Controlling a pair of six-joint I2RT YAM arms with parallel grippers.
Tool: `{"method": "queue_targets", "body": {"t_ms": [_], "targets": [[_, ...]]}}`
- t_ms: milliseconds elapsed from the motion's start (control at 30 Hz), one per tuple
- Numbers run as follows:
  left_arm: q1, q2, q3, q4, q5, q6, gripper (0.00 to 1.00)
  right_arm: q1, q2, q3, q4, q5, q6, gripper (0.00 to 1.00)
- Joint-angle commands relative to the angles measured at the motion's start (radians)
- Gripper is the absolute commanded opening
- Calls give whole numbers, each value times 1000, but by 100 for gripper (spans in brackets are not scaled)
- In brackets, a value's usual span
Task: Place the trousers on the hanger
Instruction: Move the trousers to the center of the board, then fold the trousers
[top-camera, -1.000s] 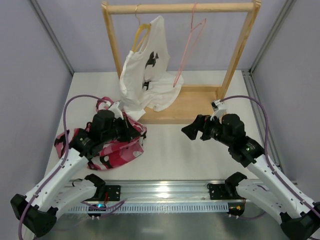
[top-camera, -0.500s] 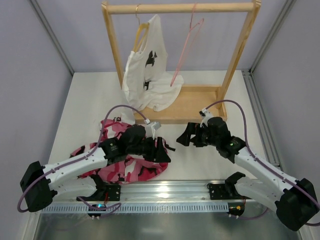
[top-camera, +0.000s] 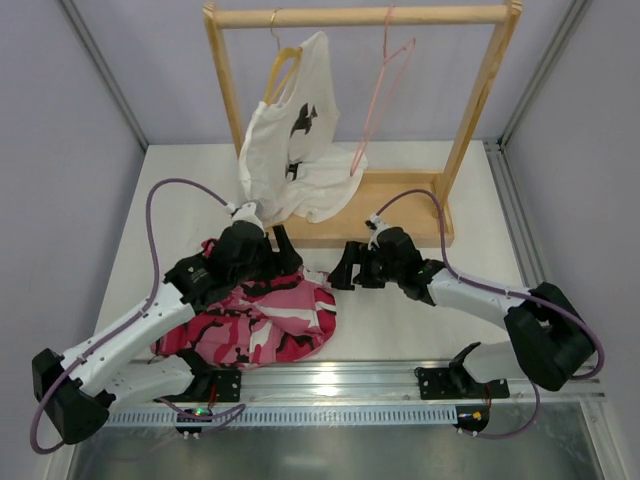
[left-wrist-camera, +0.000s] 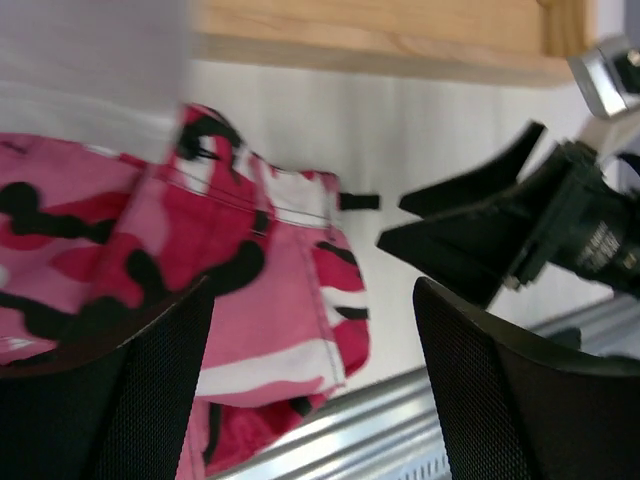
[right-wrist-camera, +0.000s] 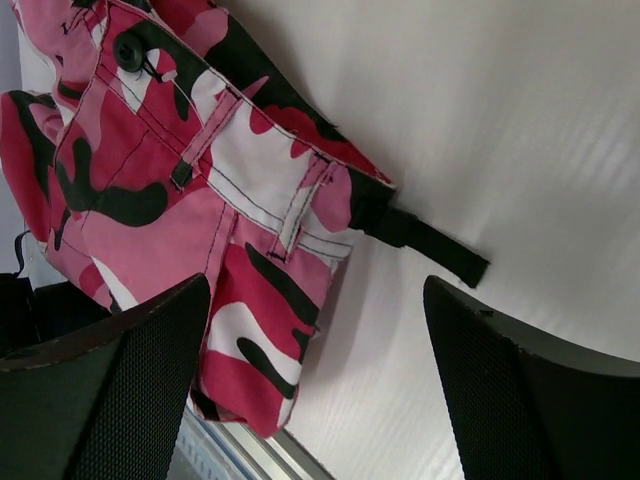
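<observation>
The trousers (top-camera: 255, 322), in pink, white and black camouflage, lie bunched on the table near the front rail. My left gripper (top-camera: 284, 254) hovers open over their far edge with nothing between its fingers. In the left wrist view the cloth (left-wrist-camera: 240, 270) lies under the open gripper (left-wrist-camera: 310, 400). My right gripper (top-camera: 343, 270) stands open just right of the waistband. Its wrist view shows the waistband (right-wrist-camera: 250, 190) and a black strap (right-wrist-camera: 430, 242) ahead of the open gripper (right-wrist-camera: 320, 390). The hanger (top-camera: 376, 100), thin pink wire, hangs bare on the rack's top bar.
A wooden rack (top-camera: 360, 16) stands at the back, its base board (top-camera: 385, 210) on the table. A white T-shirt (top-camera: 290, 150) with a black print hangs on a wooden hanger (top-camera: 283, 62) at the rack's left. A metal rail (top-camera: 330, 380) runs along the front.
The left gripper dragged the trousers to the right, let go and opened, then drew back toward the rack. The right gripper moved left, close to the waistband.
</observation>
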Motion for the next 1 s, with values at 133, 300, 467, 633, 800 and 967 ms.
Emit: {"method": "queue_targets", "body": {"t_ms": [133,300,467,633,800,967], "targets": [[255,-124,-149,-70,-111,-61,84,81,179,89,157,100,67,84],[365,-149,-229,-35,-131,-74,86,92,245,81,211,116,74,68],[473,-102,-250,-1,-119,-83,90,93,247,74,263,73,60,52],[588,-23,-238,39,-79,-57,92,93,138,57,135,134,14,4],[596,29,-221,117,25,3,96,92,-171,14,-245,446,-26,4],[599,103,-223,148,-18,0,94,90,-349,-37,-340,510,-31,4]]}}
